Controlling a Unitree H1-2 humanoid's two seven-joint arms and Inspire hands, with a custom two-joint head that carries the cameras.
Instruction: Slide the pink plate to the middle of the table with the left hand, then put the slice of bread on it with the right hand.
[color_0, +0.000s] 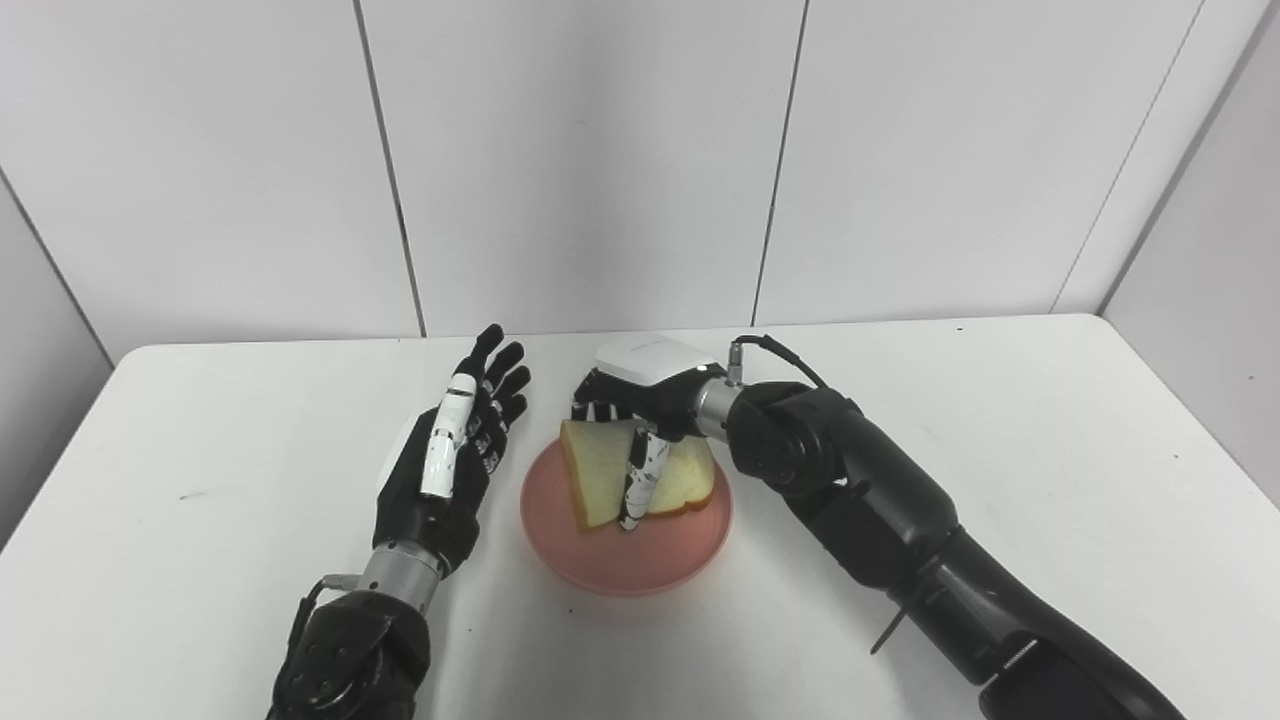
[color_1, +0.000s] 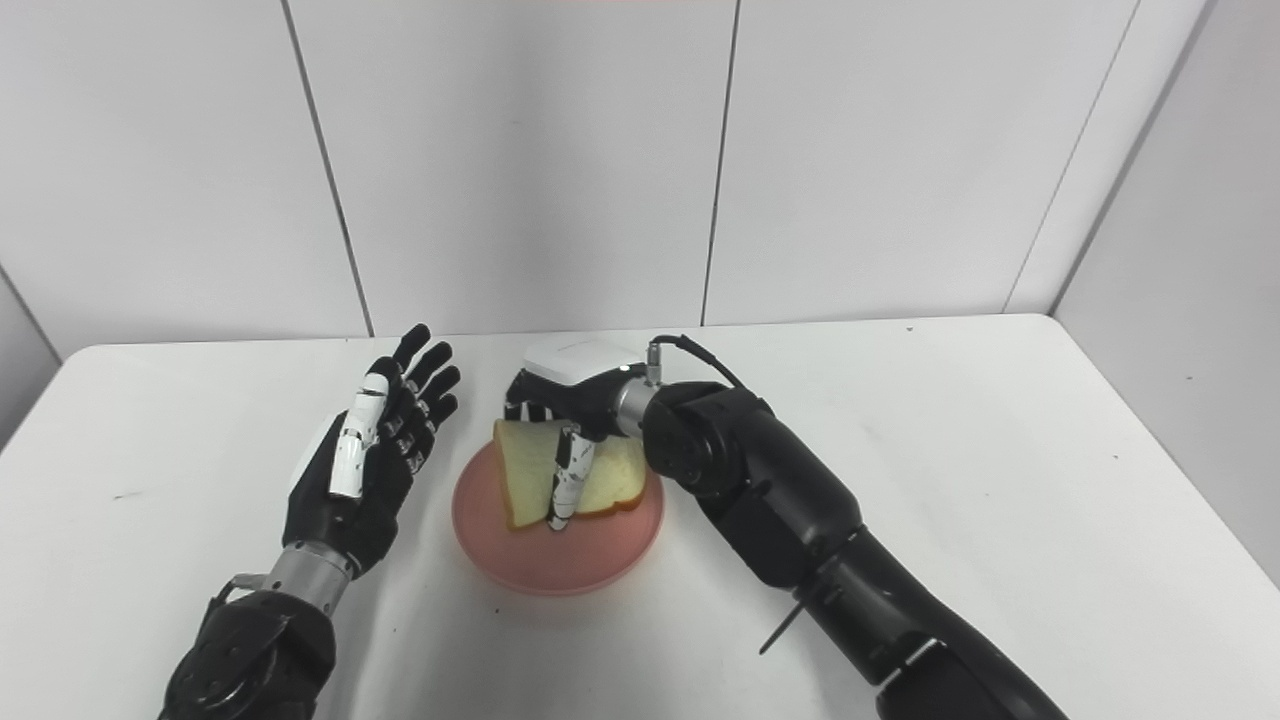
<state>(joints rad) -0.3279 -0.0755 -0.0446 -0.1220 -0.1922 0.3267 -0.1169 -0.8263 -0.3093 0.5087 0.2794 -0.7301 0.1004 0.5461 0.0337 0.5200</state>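
Bread slice (color_0: 600, 478) tilted on edge over pink plate (color_0: 620, 560), lower corner at or near plate surface; contact unclear. Right hand (color_0: 640, 420) directly above, pinching slice from top. Left hand (color_0: 455, 450) just beside plate's left rim, spread, holding nothing. Plate near table (color_0: 1000, 450) centre, open room all round.

Pink plate (color_0: 625, 560), round, shallow, mid-table. Slice of bread (color_0: 600, 475) on it, tilted on edge (pale crumb, tan crust), lower edge touching the plate.
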